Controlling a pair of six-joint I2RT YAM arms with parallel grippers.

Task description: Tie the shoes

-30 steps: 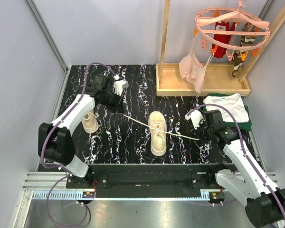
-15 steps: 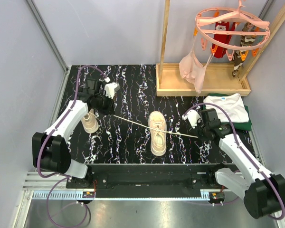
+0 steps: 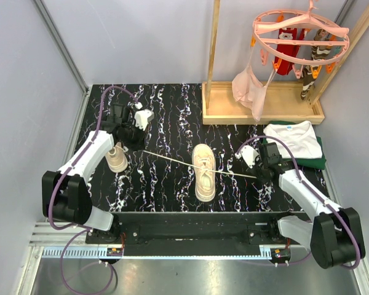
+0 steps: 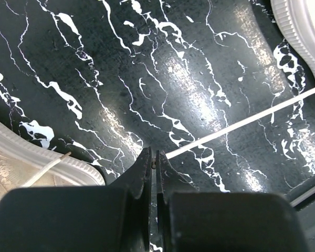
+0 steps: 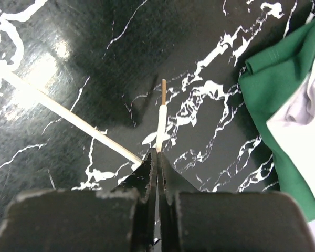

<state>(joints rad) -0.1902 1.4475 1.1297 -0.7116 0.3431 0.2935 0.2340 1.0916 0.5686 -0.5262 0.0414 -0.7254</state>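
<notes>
Both pairs of fingers are clenched on lace. The left gripper (image 3: 138,147) pinches one end of the thin white lace (image 3: 172,158), and the right gripper (image 3: 257,177) pinches the other end just behind its brownish tip. That tip pokes out past the closed jaws in the right wrist view.

The lace runs in a nearly straight line across the cream low-top sneaker (image 3: 203,172), which lies mid-table between the arms with its toe toward the wooden rack. The second cream sneaker (image 3: 116,158) sits just beside the left gripper, and one of its own lace ends droops over the sole.

This looks like a tightening pull. It is best done with equal, opposite tension along the line of the lace, low to the surface, so the light shoe neither skids nor swivels. The right grip has little lace to spare, so a jerk could strip it out. A slow draw is safer.

The lace is a smooth, narrow cord and probably slippery. The sneaker uppers look soft and matte, and the pale soles have ribbed rubber edges. The black, white-veined marble-look tabletop (image 3: 172,110) is glossy and throws glare, so it likely offers little friction. A green and white folded cloth (image 3: 295,140) lies near the right arm, clear of the lace.
</notes>
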